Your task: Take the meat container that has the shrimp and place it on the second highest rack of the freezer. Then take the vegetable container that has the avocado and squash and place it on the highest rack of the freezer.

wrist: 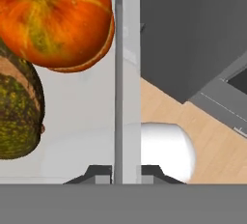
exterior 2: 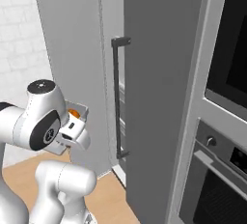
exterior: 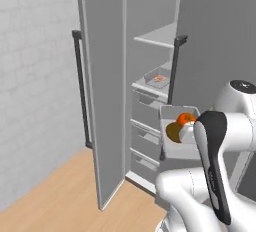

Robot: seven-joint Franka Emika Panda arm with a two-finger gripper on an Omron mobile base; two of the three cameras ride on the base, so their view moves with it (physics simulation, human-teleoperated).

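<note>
The vegetable container [exterior: 176,126] was held up in the air in front of the open freezer [exterior: 150,101], roughly level with the drawers and below both racks. The gripper [wrist: 127,172] had its fingers [wrist: 99,174] pinched narrow on the tray's thin side wall, one finger inside, one outside.

Handling, as a judgement: the tray looked rigid and thin-walled, light by itself. The load sat loose, though. The squash [wrist: 55,20] and the avocado [wrist: 17,107] were round, touching each other, and bunched on one side of the wall being gripped. An edge pinch like this likely put the weight off to one side, so the tray could sag or twist in the fingers. Both items would probably roll if the tray tipped. Keeping it level seemed the main concern. A grip at the middle of a long wall looked the safest place to take hold.

Arm pose: the elbow was folded up high, the forearm reached forward and the hand was near the freezer's right edge, beside the dark handle [exterior: 174,71].

The meat container [exterior: 158,79] with the shrimp [exterior: 159,78] already lay on the lower rack. The highest rack [exterior: 156,38] above it was bare, well above the held tray.
</note>
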